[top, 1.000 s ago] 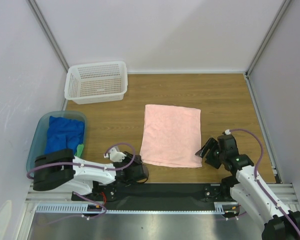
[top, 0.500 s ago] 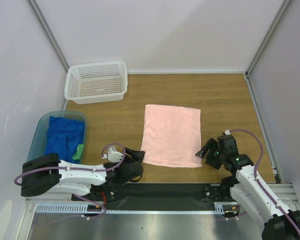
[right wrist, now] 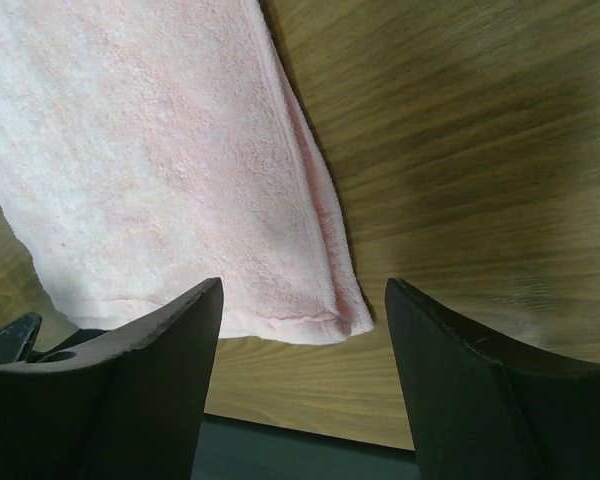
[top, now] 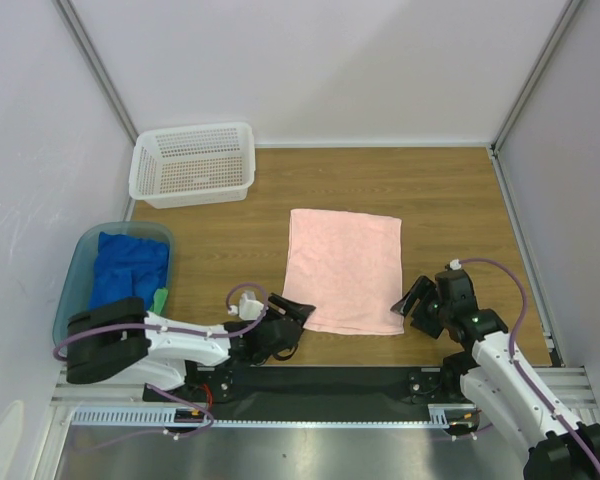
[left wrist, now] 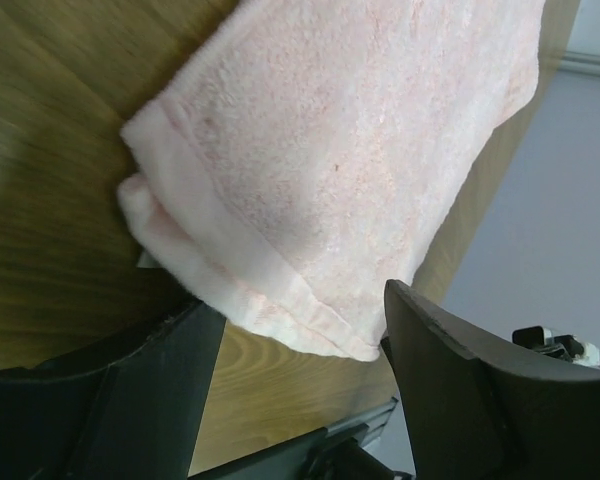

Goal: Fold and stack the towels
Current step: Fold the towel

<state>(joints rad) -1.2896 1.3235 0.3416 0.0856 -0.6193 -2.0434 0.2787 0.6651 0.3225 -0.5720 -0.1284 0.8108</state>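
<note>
Left hand (top: 296,312), right hand (top: 411,299) (both spread apart) — at near corners of pink towel (top: 345,265).

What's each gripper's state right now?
Left gripper: open, holding nothing, at the pale pink terry-cloth towel's near left corner.
Right gripper: open, holding nothing, at its near right corner.

Site: you're working in a robotics lab test cell | Evidence: bare white panel walls (top: 330,70) on aluminium posts (top: 93,62) | wood-grain tabletop (top: 450,200) | left arm (top: 180,345) and right arm (top: 500,370) bolted to a slotted metal rail (top: 310,418)
</note>
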